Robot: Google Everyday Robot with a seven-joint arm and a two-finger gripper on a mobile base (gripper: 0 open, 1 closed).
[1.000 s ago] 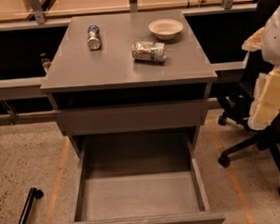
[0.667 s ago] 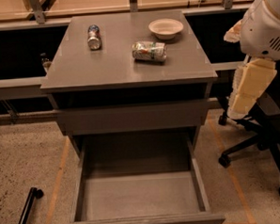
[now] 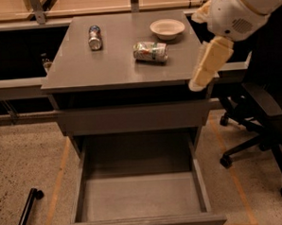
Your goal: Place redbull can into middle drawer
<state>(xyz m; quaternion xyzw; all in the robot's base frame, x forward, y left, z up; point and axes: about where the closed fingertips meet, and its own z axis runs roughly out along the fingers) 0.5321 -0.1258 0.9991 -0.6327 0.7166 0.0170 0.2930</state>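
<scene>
Arm has swung in from the frame's right; gripper [image 3: 206, 66] sits upper right at the cabinet top's edge, whether open or closed I cannot tell. Redbull can [image 3: 95, 37] lies upper left on the cabinet top, middle drawer [image 3: 140, 197] stands open below. Step in hand, as I judge it: approach. Next move calls for reaching left past the green-and-white can [image 3: 150, 52].

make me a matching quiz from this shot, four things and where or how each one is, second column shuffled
Things:
1. redbull can
2. white-and-green can
3. middle drawer
4. hand

Places or states:
A. pulled open, low at the front of the cabinet
B. in the air by the right edge of the cabinet top
C. on the back left of the cabinet top
D. lying on its side, just in front of the white bowl

Pairs: 1-C, 2-D, 3-A, 4-B
</scene>
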